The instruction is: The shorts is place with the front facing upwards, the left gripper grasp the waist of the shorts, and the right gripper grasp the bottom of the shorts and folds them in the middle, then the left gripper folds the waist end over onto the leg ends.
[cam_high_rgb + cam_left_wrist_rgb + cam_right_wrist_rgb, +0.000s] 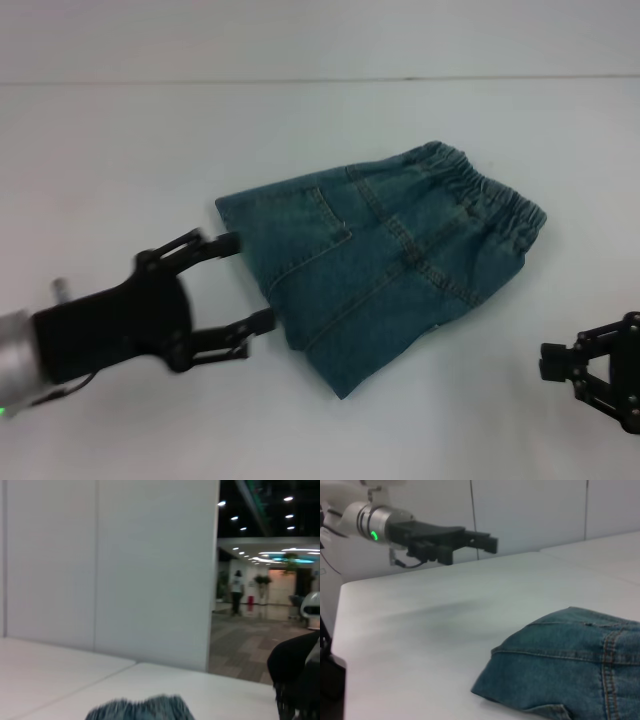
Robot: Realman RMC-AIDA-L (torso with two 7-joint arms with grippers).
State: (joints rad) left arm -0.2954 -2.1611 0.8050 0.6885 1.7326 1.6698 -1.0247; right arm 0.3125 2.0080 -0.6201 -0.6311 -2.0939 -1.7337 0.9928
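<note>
The blue denim shorts (385, 250) lie on the white table (120, 150), doubled over lengthwise. Their elastic waist (490, 195) points to the far right and the leg ends to the near left. My left gripper (248, 282) is open just off the leg-end edge, both fingers on the outer side of that edge, holding nothing. My right gripper (556, 366) is shut at the near right, apart from the cloth. The right wrist view shows the shorts (570, 670) close up, with the left gripper (487, 540) farther off. In the left wrist view a strip of the shorts (142, 710) shows.
White wall panels (110, 565) stand behind the table. A dark part of the robot (295, 680) shows in the left wrist view. Bare table surface surrounds the shorts on all sides.
</note>
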